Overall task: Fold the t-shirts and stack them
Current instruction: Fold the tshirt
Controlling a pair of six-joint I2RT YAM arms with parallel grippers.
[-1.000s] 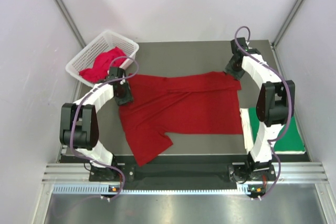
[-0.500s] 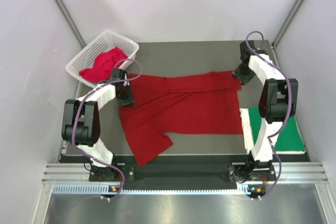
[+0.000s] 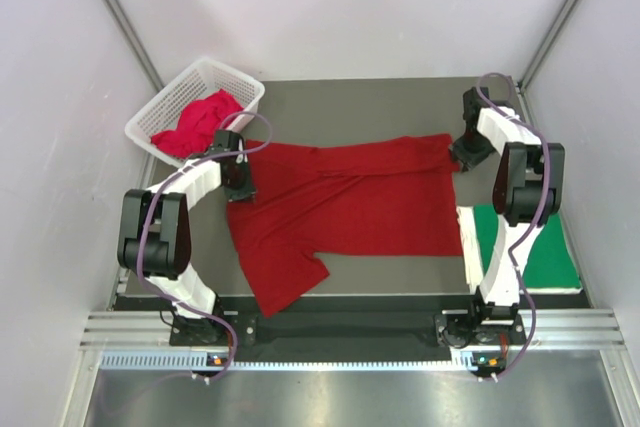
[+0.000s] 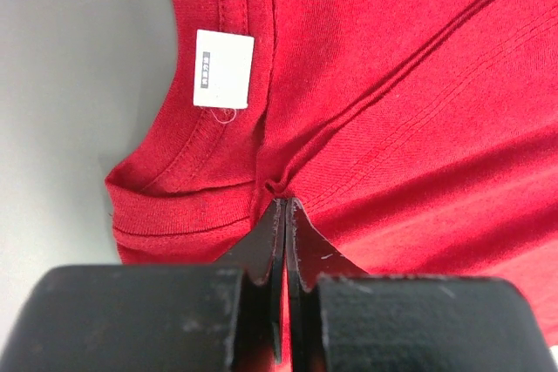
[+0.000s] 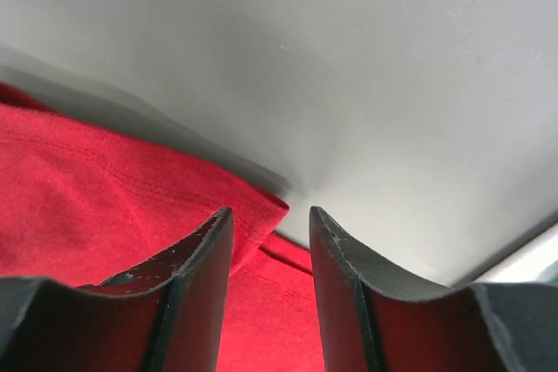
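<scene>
A dark red t-shirt [image 3: 350, 202] lies spread across the grey table [image 3: 350, 107], with one sleeve toward the near edge. My left gripper [image 3: 239, 184] is at the shirt's left edge by the collar. In the left wrist view that gripper [image 4: 285, 202] is shut on a small pinch of the t-shirt [image 4: 392, 111], beside the white neck label [image 4: 223, 81]. My right gripper [image 3: 461, 154] is at the shirt's far right corner. In the right wrist view it [image 5: 270, 215] stands open, and the hemmed corner of the t-shirt [image 5: 105, 189] lies between the fingers.
A white lattice basket [image 3: 160, 112] at the far left holds a pinkish red t-shirt [image 3: 202, 119]. A folded bright green t-shirt [image 3: 548, 255] lies at the table's right edge beside the right arm. White walls stand close on both sides.
The left gripper has gone from open to shut on the cloth by the collar. The right gripper has slid right and a little nearer, to the shirt's corner.
</scene>
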